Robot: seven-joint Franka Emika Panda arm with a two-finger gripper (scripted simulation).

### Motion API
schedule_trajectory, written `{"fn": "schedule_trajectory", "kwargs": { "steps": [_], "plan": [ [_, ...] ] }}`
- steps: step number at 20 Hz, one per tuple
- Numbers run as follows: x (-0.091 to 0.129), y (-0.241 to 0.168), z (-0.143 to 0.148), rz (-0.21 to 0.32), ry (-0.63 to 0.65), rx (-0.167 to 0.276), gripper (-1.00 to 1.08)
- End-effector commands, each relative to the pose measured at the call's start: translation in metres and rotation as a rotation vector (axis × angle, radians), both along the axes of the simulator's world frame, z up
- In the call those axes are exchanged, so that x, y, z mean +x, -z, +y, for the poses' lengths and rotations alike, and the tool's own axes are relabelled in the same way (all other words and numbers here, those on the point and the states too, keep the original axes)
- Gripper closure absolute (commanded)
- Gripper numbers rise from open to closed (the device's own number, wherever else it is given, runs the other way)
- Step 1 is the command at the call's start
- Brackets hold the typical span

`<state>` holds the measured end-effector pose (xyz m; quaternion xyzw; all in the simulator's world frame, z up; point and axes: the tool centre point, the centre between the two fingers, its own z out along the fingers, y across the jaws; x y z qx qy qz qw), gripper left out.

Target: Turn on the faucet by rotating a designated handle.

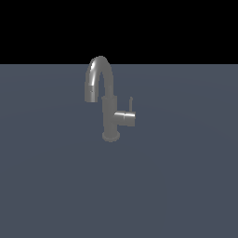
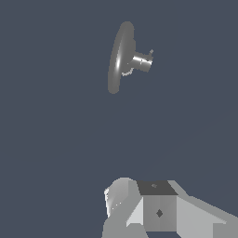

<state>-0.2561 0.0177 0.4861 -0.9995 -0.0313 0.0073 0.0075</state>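
The pincer [image 2: 122,204] hangs well apart from the faucet [image 1: 108,100] – its opening I cannot tell; handle [image 1: 126,118] untouched.

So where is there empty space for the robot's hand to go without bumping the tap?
Nearly everywhere is bare: the dark blue-grey floor in front of and on both sides of the grey metal gooseneck faucet. It is crowded only close by it, where the short grey cylinder handle and its thin lever stick out toward the exterior view's right.

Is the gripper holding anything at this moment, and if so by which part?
Nothing is held. The gripper is apart from the faucet, with the handle untouched.
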Motion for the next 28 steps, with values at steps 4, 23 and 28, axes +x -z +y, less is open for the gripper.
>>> {"fn": "schedule_trajectory", "kwargs": {
  "steps": [4, 23, 28],
  "plan": [
    [0.001, 0.0, 0.0, 0.003, 0.004, 0.003, 1.08],
    [0.069, 0.015, -0.001, 0.164, 0.204, 0.184, 1.08],
    [0.099, 0.025, -0.005, 0.236, 0.294, 0.266, 1.08]
  ]
}}
